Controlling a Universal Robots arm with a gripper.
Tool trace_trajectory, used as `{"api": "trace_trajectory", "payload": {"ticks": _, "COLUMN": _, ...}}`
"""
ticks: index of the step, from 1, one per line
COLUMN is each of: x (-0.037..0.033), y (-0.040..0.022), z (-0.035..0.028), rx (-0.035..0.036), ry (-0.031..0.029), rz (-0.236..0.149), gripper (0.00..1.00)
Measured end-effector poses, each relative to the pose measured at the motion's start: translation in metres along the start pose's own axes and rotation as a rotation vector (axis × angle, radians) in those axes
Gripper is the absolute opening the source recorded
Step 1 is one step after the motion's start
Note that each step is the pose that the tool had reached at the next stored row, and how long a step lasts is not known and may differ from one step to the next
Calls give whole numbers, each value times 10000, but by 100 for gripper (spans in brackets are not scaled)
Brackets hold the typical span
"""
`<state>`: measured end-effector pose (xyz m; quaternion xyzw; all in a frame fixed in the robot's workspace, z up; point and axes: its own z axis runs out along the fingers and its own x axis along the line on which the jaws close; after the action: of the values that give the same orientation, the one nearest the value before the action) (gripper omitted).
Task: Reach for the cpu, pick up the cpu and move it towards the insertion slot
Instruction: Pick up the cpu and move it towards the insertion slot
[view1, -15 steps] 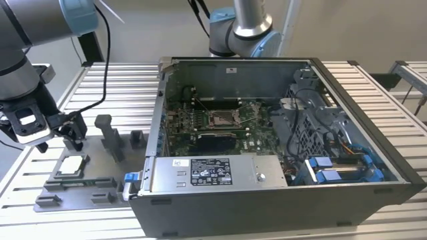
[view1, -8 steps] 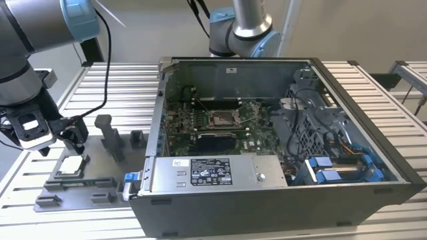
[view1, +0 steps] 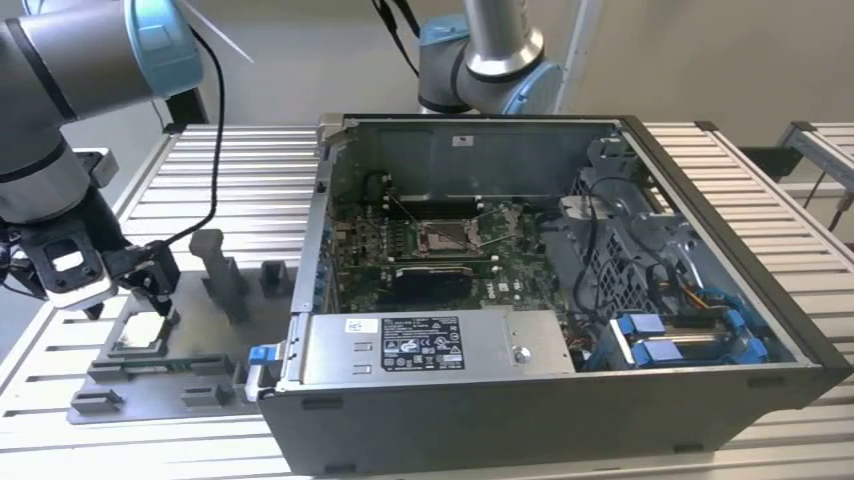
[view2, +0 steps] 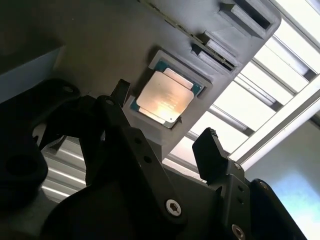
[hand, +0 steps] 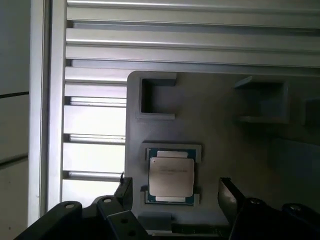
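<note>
gripper (hand: 175, 185) wide open over the grey tray (hand: 220, 130), fingers spread either side of the cpu (hand: 171, 176). cpu sits flat in the tray's recess. insertion slot (view1: 447, 235) well apart from the tray, inside the pc case (view1: 534, 400).

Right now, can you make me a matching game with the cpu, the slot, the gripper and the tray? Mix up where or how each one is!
Things:
1. cpu
2. slot
3. gripper
4. tray

Places or states:
A. open, over the cpu
B. grey, lying on the slatted table
C. inside the computer case, on the green board
D. flat in a square nest in the tray

Pairs: 1-D, 2-C, 3-A, 4-B
</note>
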<state>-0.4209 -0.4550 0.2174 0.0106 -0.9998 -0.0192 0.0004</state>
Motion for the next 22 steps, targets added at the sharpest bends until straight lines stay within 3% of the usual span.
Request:
{"api": "trace_trajectory", "payload": {"ticks": 6, "x": 1, "y": -7, "z": 86, "rx": 1, "ry": 6, "rz": -133, "gripper": 100}}
{"api": "trace_trajectory", "payload": {"ticks": 22, "x": 14, "y": -13, "z": 232, "rx": 2, "ry": 8, "rz": -147, "gripper": 100}}
